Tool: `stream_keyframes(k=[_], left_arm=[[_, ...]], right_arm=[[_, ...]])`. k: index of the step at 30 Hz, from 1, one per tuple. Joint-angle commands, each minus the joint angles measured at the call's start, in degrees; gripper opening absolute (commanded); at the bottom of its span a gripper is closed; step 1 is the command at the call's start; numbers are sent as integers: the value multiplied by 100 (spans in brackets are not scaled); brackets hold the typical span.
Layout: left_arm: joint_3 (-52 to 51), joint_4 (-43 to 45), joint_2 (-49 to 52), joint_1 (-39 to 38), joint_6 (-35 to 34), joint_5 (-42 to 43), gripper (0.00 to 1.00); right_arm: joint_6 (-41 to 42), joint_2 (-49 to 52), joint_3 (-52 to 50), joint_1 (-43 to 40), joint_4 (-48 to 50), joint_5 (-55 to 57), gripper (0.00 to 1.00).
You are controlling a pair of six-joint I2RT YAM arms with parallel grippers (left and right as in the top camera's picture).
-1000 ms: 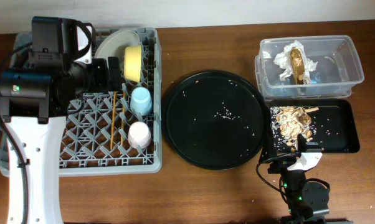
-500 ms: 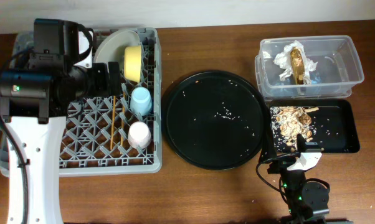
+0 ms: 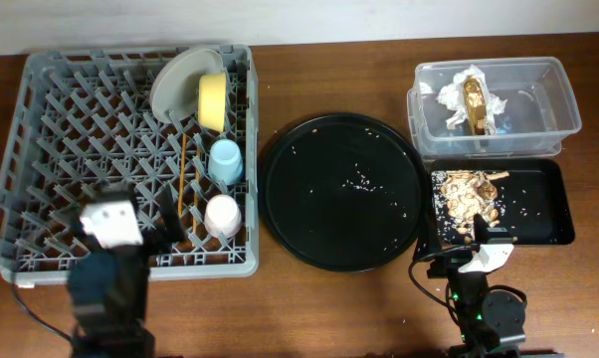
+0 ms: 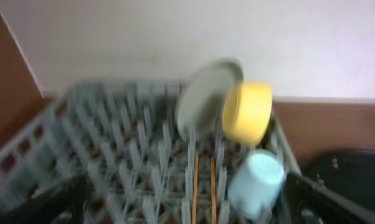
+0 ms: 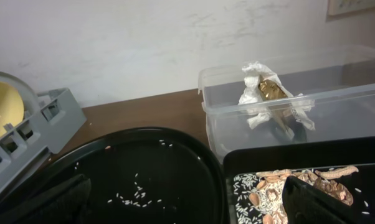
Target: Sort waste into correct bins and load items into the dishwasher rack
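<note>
The dishwasher rack [image 3: 51,139] holds the grey-green plate [image 3: 180,78], yellow bowl [image 3: 212,101], blue cup [image 3: 226,159], pink cup [image 3: 221,214] and chopsticks [image 3: 184,179]. The blurred left wrist view shows the plate [image 4: 203,99], bowl [image 4: 246,112], blue cup [image 4: 256,183] and chopsticks [image 4: 203,186]. My left gripper [image 3: 145,214] [image 4: 187,211] is open and empty over the rack's front edge. The wrapper [image 3: 469,99] [image 5: 268,99] lies in the clear tub [image 3: 548,109] [image 5: 337,106]. Food scraps [image 3: 467,194] [image 5: 299,183] lie in the black tray [image 3: 538,204] [image 5: 268,162]. My right gripper [image 3: 469,237] [image 5: 187,211] is open and empty at that tray's front left corner.
A large round black tray [image 3: 341,239] [image 5: 131,155] with scattered white crumbs [image 3: 357,182] sits between the rack and the bins. Bare wooden table shows along the front edge [image 3: 309,308].
My left arm has pulled back from the rack's back left to its front edge, uncovering the rack. Everything in the rack stays put. The right arm has not moved.
</note>
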Motion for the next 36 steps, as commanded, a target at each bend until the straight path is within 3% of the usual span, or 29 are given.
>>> stream_keyframes(k=[1, 7, 11, 36], left_arm=[[-1445, 686, -1163, 39, 118, 114, 99], [-2599, 1019, -2295, 59, 820, 109, 99], [-2605, 374, -2673, 142, 872, 109, 99], [-2601, 376, -2695, 136, 870, 109, 99]], right_arm=[[-42, -42, -52, 31, -15, -11, 99], [-42, -39, -52, 31, -15, -11, 98], [-42, -39, -52, 31, -15, -11, 98], [-42, -39, -52, 31, -15, -11, 98]])
